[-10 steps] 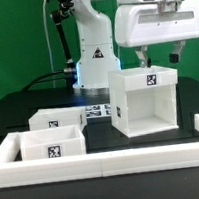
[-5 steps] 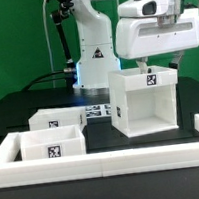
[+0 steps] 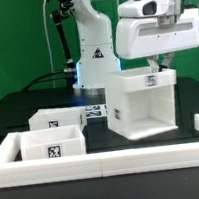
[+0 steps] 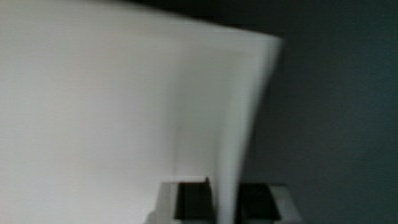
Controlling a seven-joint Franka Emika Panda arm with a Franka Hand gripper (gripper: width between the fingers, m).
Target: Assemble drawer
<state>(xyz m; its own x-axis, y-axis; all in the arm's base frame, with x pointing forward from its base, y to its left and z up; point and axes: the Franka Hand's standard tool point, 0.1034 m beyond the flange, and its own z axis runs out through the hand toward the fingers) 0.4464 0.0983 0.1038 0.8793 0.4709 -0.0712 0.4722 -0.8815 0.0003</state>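
The big white drawer shell (image 3: 139, 108) stands on the black table at the exterior view's right, its open side facing the camera and a tag on its top. My gripper (image 3: 161, 72) is down on the shell's top right edge, one finger on each side of the right wall. In the wrist view the thin white wall (image 4: 228, 120) runs between my two dark fingers, gripper (image 4: 226, 200) closed on it. Two small open-top trays, one (image 3: 58, 120) behind the other (image 3: 53, 143), sit at the exterior view's left, each with a tag.
A long low white rail (image 3: 106, 167) runs along the front, with ends turning back at both sides. The marker board (image 3: 97, 112) lies flat between the trays and the shell. The arm's base (image 3: 92, 58) stands behind.
My gripper came down from above the shell onto its right wall and closed on it. The shell has shifted slightly to the exterior view's left and tilted a little.
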